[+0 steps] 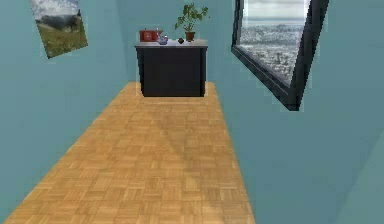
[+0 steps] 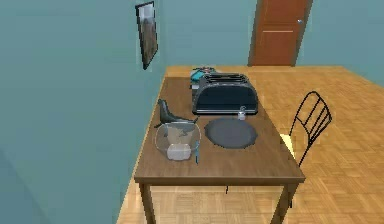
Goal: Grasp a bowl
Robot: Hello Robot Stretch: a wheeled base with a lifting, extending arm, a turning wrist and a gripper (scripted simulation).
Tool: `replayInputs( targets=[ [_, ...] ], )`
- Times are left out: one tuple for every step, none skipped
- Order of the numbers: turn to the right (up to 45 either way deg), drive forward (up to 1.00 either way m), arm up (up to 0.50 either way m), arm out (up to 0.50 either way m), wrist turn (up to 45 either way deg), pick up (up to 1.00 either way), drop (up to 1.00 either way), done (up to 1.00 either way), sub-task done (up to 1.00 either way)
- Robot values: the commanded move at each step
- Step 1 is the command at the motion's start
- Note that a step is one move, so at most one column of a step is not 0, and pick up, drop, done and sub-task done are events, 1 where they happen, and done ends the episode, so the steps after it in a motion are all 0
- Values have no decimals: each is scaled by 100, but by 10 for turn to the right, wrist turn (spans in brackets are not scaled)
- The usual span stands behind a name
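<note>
A grey, see-through bowl (image 2: 178, 140) stands on the near left part of a wooden table (image 2: 220, 165) in the arm side view, with something pale inside it. Just right of it lies a dark round plate (image 2: 231, 132). Behind both stands a black toaster (image 2: 224, 95), and a small shaker (image 2: 241, 114) stands in front of it.
A black wire chair (image 2: 310, 125) stands at the table's right side, with a brown door (image 2: 280, 32) beyond and a picture (image 2: 147, 32) on the teal wall. In the forward view a wood-floored corridor leads to a dark cabinet (image 1: 172, 68) bearing a plant (image 1: 190, 20). A window (image 1: 275, 45) is at the right.
</note>
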Motion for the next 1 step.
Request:
replayInputs(
  targets=[
    [0, 0, 50, 0, 0, 0, 0, 0, 0]
  ],
)
